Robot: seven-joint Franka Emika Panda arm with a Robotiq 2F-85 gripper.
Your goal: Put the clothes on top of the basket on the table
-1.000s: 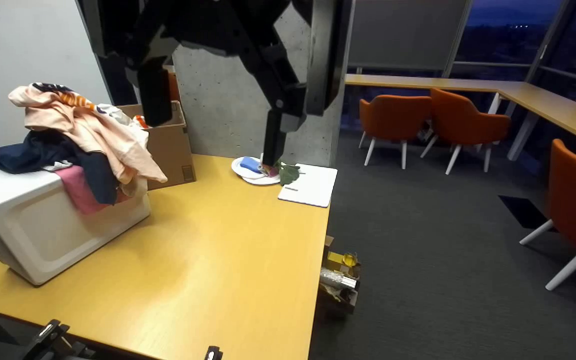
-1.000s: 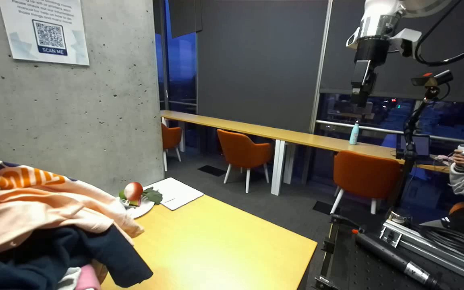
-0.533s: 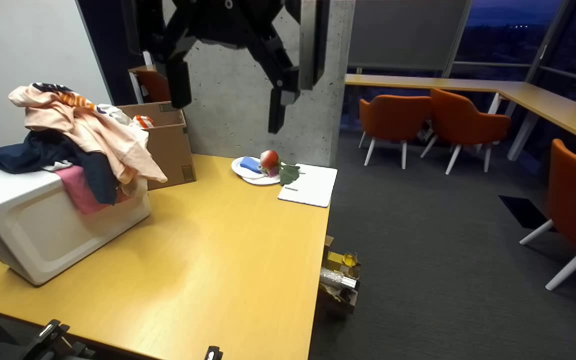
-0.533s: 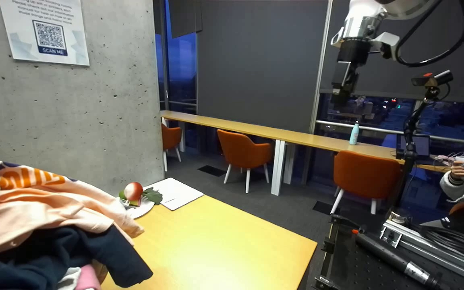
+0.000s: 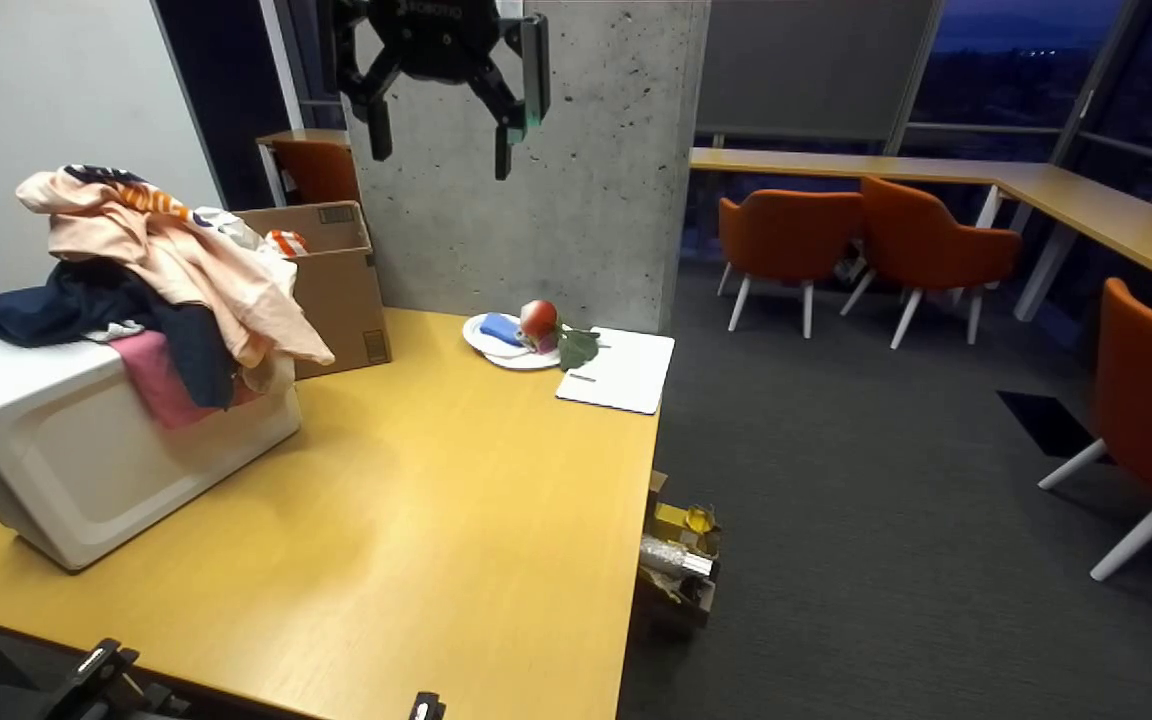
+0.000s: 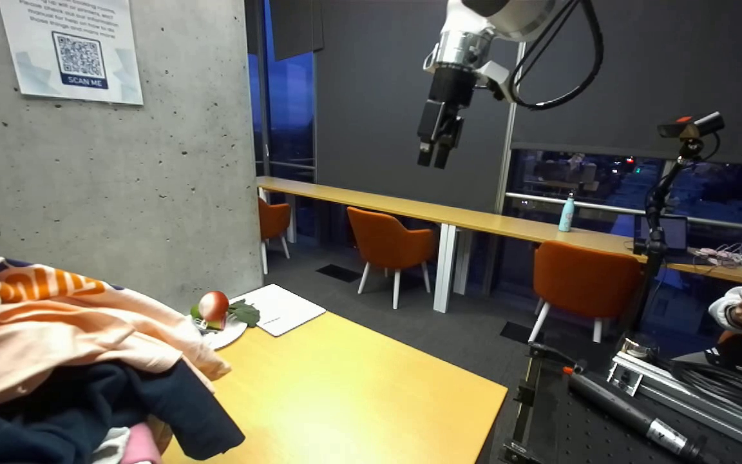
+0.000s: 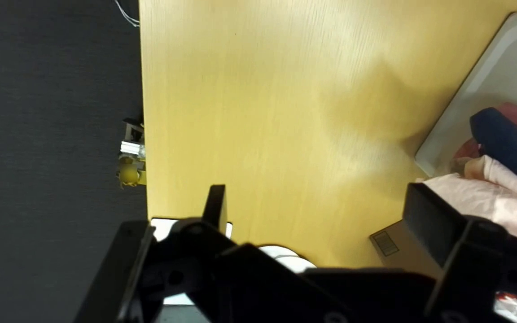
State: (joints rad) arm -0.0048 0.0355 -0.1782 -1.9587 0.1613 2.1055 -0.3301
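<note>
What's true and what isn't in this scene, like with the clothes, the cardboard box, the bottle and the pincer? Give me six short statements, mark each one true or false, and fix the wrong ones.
1. The clothes lie on top of the white bin. True.
2. The pincer is shut. False: it is open and holds nothing.
3. Some pink fabric hangs over the white bin's side. True.
4. The cardboard box is under the table. False: it stands on top of it.
5. The light blue bottle lies on its side. False: it stands upright.
6. A flat white item lies near the table's edge. True.
</note>
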